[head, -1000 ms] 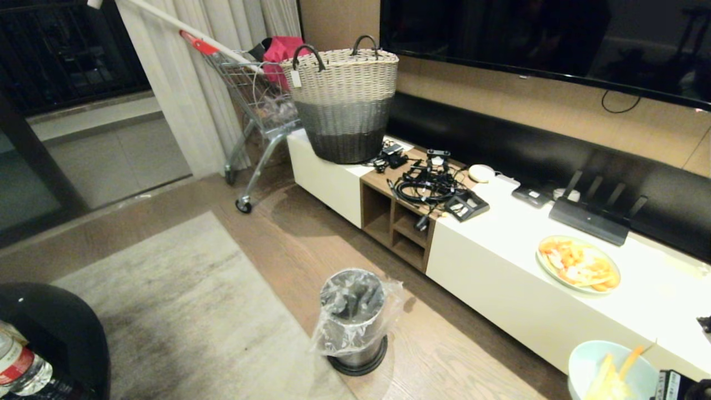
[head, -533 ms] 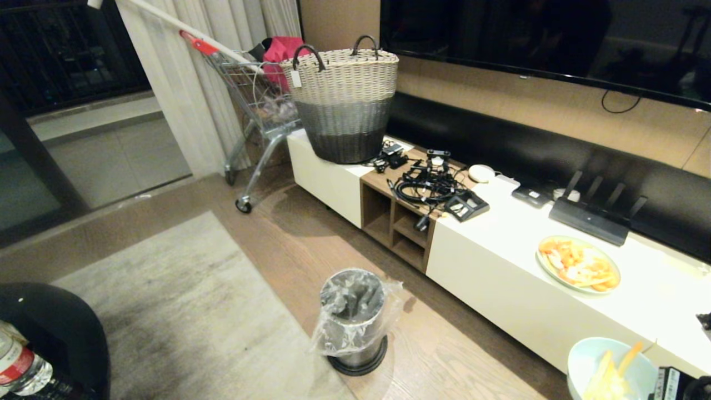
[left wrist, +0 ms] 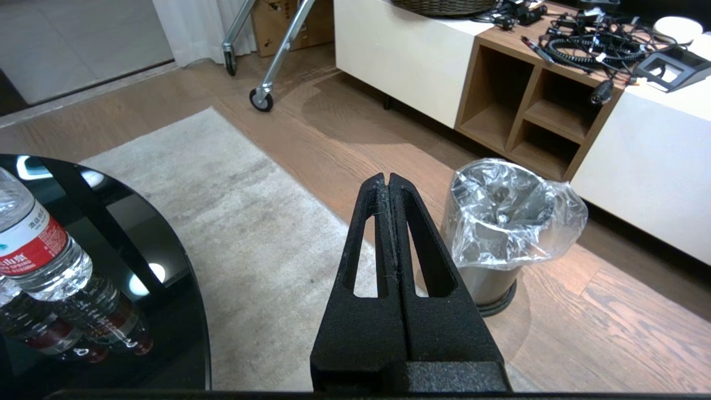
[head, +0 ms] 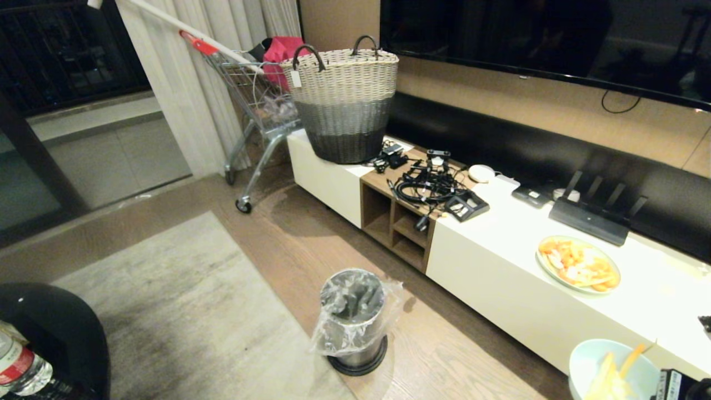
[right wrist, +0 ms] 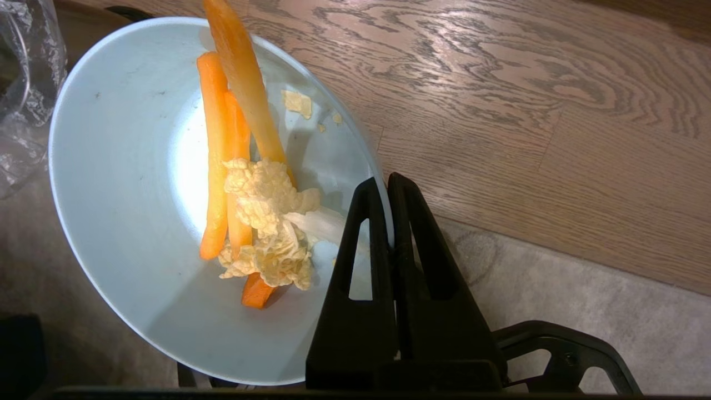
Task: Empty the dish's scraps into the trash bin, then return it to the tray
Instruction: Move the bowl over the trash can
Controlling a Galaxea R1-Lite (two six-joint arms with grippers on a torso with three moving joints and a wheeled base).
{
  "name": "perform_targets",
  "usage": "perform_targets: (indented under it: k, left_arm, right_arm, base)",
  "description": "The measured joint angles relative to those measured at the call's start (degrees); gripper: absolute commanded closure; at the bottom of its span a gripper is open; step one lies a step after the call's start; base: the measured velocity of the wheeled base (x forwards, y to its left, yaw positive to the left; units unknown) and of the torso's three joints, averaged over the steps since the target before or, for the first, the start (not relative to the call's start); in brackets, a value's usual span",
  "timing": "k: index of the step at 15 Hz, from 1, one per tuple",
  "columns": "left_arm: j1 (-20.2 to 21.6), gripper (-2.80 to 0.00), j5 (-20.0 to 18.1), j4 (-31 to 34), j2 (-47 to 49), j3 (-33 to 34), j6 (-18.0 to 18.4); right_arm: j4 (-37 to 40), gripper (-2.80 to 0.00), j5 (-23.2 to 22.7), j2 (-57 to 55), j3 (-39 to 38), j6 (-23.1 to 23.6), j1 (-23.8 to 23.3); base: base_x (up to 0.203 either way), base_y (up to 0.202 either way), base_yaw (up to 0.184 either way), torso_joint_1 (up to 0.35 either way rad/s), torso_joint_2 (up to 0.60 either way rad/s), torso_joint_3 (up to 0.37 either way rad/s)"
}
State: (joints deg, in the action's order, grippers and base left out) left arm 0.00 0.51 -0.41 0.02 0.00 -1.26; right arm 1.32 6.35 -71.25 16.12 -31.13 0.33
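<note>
Jaws of the right gripper are clamped on the rim of the dish | dish is held above the wooden floor, near the trash bin, with scraps inside | jaws of the left gripper are pressed together, nothing gripped

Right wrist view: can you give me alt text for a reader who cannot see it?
The right gripper is shut on the rim of the dish, a pale blue bowl held above wood floor and grey rug. The scraps, orange sticks and pale yellowish bits, lie inside it. The crinkly liner of the trash bin shows at one edge.
</note>
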Motion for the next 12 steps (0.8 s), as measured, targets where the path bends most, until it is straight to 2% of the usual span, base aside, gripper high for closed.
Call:
perform_targets:
  k: [6,12]
  left_arm:
    - [0.0,0.0,-0.1,0.1,0.0,0.0,0.0]
    - [0.0,0.0,-0.1,0.1,0.0,0.0,0.0]
  right_arm:
    - [-0.1,0.0,0.5,0.0,0.4,0.1,0.0]
    - [-0.1,0.0,0.6,0.1,0.0,0.1,-0.1]
  base:
    - [0.0,0.0,0.0,0.0,0.0,-0.011]
    - [0.0,0.0,0.0,0.003,0.0,-0.174]
